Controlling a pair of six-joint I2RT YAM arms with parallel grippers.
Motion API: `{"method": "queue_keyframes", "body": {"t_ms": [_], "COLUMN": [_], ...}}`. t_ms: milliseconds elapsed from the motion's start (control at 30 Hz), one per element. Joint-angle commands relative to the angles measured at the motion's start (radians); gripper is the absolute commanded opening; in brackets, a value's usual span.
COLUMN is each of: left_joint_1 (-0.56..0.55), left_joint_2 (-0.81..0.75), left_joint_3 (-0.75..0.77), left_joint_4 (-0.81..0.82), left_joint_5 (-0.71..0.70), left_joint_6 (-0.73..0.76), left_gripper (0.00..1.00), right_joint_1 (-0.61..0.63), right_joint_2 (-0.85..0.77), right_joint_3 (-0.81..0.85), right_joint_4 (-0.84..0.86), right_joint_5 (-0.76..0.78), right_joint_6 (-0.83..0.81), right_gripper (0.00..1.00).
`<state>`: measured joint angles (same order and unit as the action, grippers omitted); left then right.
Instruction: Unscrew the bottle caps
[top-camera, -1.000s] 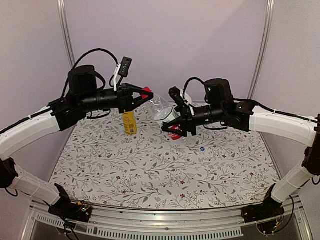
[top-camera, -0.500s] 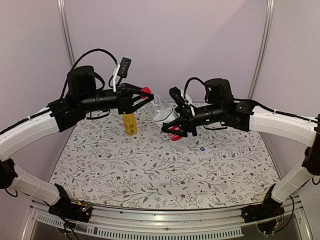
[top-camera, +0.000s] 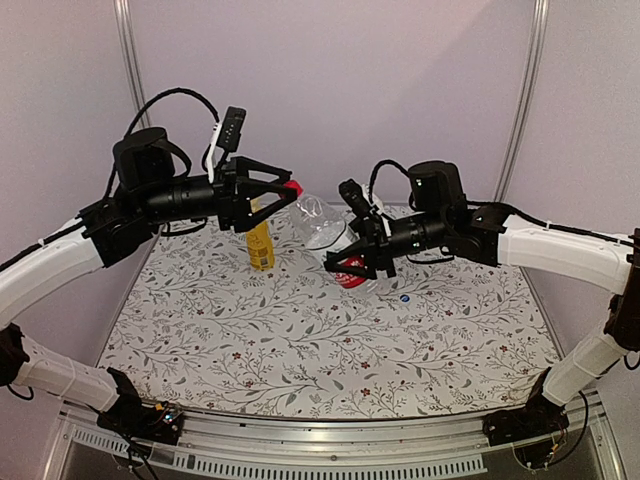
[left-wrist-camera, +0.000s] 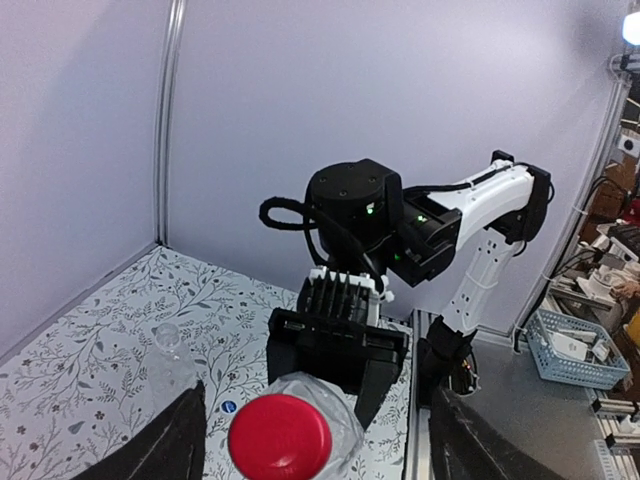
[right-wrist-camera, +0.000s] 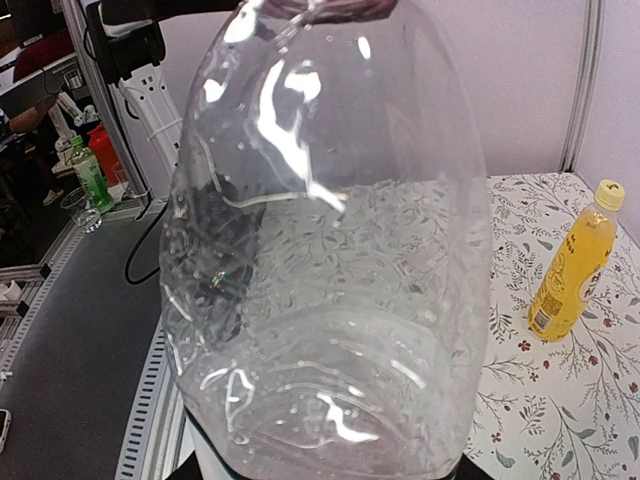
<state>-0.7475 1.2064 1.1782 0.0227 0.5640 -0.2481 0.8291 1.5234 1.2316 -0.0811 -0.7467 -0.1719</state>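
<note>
My right gripper (top-camera: 352, 258) is shut on the clear bottle with the red label (top-camera: 348, 270) and holds it tilted up toward the left. In the right wrist view that bottle (right-wrist-camera: 330, 260) fills the frame and hides my fingers. Its red cap (top-camera: 292, 187) sits between the spread fingers of my open left gripper (top-camera: 284, 193). In the left wrist view the red cap (left-wrist-camera: 280, 437) has a gap to the fingers (left-wrist-camera: 160, 445) on both sides. The yellow bottle (top-camera: 260, 245) stands upright with its yellow cap (right-wrist-camera: 608, 190) on.
A blue-white cap (top-camera: 404, 297) lies loose on the floral table (top-camera: 300, 350) to the right of the held bottle. A clear uncapped bottle (left-wrist-camera: 168, 352) stands near it. Purple walls close the back and both sides.
My left gripper has opened off the red cap and its arm has risen and drawn back a little to the left. The right gripper has tightened slightly on the bottle.
</note>
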Motion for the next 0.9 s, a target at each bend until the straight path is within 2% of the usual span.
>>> {"method": "queue_keyframes", "body": {"t_ms": [0,167,333,567,733,867], "left_joint_1": [0.006,0.007,0.009,0.01,0.01,0.011], "left_joint_2": [0.0,0.015,0.041,0.039,0.024,0.012], "left_joint_3": [0.006,0.018,0.026,0.024,0.013,0.005], "left_joint_4": [0.005,0.008,0.015,0.028,0.037,0.039], "left_joint_5": [0.032,0.024,0.044,0.051,0.042,0.036], "left_joint_6": [0.022,0.021,0.01,-0.003,-0.01,-0.012], "left_gripper": [0.71,0.61,0.57,0.43,0.47,0.46], "right_joint_1": [0.003,0.004,0.003,0.004,0.004,0.004], "right_joint_2": [-0.025,-0.03,-0.034,-0.037,-0.036,-0.035], "right_joint_3": [-0.016,-0.019,-0.022,-0.027,-0.031,-0.032], "right_joint_4": [0.027,0.024,0.024,0.024,0.028,0.029], "right_joint_5": [-0.036,-0.047,-0.051,-0.037,-0.033,-0.033], "right_joint_6": [0.01,0.008,0.006,0.005,0.002,0.005], "right_gripper": [0.34,0.34,0.34,0.34,0.34,0.34]}}
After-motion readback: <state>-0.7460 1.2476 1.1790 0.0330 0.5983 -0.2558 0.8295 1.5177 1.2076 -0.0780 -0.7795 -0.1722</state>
